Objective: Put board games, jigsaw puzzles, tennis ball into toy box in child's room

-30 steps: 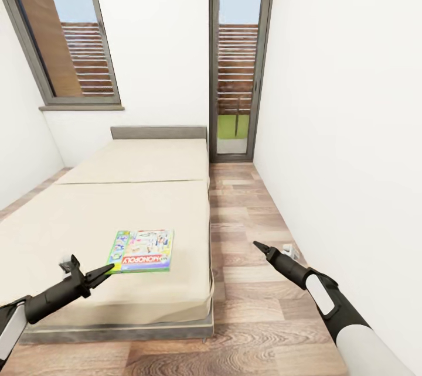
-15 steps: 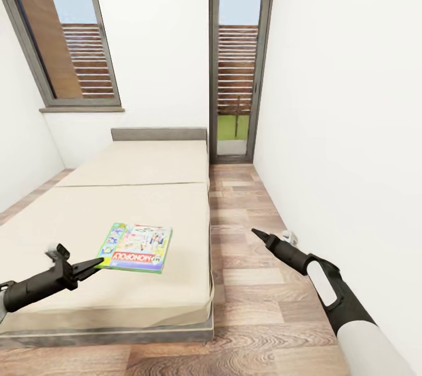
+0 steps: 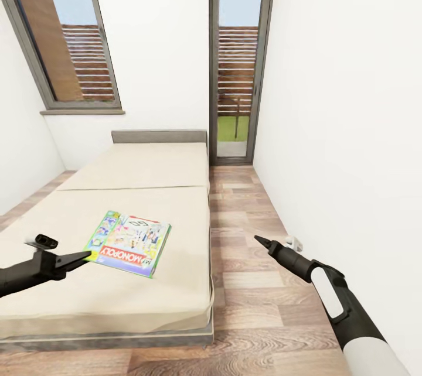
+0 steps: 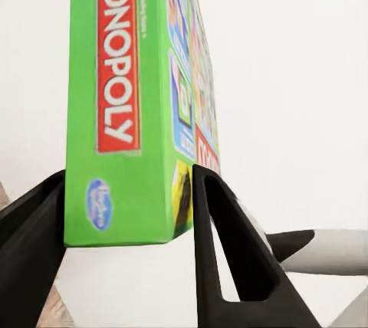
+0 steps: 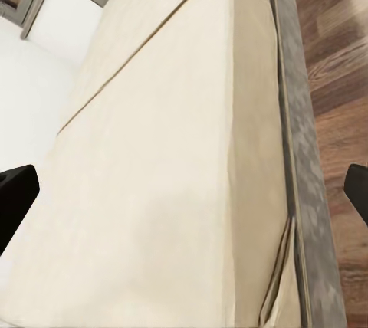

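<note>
Left hand (image 3: 76,258) closed on the near edge of a thin green printed Monopoly board game box (image 3: 129,242) with a red banner; seen in the left wrist view as two black fingers (image 4: 230,267) clamped on either face of the box (image 4: 130,106), its green spine standing between them. Box held tilted just above the wide cream mattress of the bed (image 3: 146,200), reaching away from the hand toward the grey padded headboard (image 3: 159,136). Right hand (image 3: 261,242) well apart from the left one, out over the brown wood-plank floor (image 3: 246,218) beside the bed, near the white wall (image 3: 340,130); in the head view its tip reads as a single dark point, while in the right wrist view the two dark fingertips (image 5: 15,205) sit at opposite edges of the frame, so spread wide and holding nothing, with the cream mattress (image 5: 169,175) and its grey base rim between them. Beyond both hands, a tall narrow glass door (image 3: 237,60) and a grey-framed window (image 3: 64,36).
</note>
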Tool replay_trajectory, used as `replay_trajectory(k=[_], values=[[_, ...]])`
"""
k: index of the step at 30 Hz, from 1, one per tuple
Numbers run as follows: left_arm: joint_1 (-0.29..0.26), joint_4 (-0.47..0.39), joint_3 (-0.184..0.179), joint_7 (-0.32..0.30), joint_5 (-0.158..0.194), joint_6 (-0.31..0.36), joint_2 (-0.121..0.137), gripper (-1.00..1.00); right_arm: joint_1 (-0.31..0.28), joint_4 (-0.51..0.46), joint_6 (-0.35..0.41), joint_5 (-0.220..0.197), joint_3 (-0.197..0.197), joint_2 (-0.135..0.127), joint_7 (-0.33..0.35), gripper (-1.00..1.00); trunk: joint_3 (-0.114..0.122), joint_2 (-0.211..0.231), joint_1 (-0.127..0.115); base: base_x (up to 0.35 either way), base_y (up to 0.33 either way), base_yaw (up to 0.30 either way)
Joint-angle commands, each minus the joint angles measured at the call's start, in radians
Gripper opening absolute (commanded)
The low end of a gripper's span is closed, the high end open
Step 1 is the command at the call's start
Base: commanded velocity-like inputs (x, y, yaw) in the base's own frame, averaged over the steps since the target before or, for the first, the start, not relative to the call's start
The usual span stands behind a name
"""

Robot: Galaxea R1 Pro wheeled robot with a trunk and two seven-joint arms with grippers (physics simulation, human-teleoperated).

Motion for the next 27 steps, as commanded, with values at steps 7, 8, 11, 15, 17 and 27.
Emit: replay_trajectory(k=[7, 8, 11, 15, 17, 27], values=[[0.004, 0.006, 0.006, -0.003, 0.004, 0.011, 0.081, -1.0, 0.0, -0.001, 0.006, 0.005, 0.0, 0.005, -0.001, 1.0, 0.021, 0.049, -0.027, 0.0, 0.0, 0.0], [0.004, 0.007, 0.006, -0.003, 0.004, 0.011, 0.083, -1.0, 0.0, -0.001, 0.006, 0.005, 0.0, 0.005, 0.0, 1.0, 0.024, 0.056, -0.031, 0.0, 0.0, 0.0], [0.005, 0.007, 0.007, -0.003, 0.001, 0.011, 0.085, -1.0, 0.0, 0.0, 0.006, 0.004, 0.0, 0.004, 0.001, 1.0, 0.034, 0.077, -0.042, 0.0, 0.0, 0.0], [0.005, 0.007, 0.008, -0.003, -0.004, 0.011, 0.086, -1.0, 0.0, 0.0, 0.005, 0.004, 0.0, 0.006, 0.001, 1.0, 0.046, 0.105, -0.058, 0.0, 0.0, 0.0], [0.005, 0.007, 0.008, -0.003, -0.005, 0.011, 0.086, -1.0, 0.0, -0.001, 0.005, 0.004, 0.0, 0.006, 0.001, 1.0, 0.052, 0.119, -0.065, 0.0, 0.0, 0.0], [0.005, 0.007, -0.003, -0.003, -0.008, 0.011, 0.083, -1.0, 0.0, -0.006, 0.006, 0.006, 0.0, 0.004, 0.002, 1.0, 0.084, 0.189, -0.104, 0.0, 0.0, 0.0]])
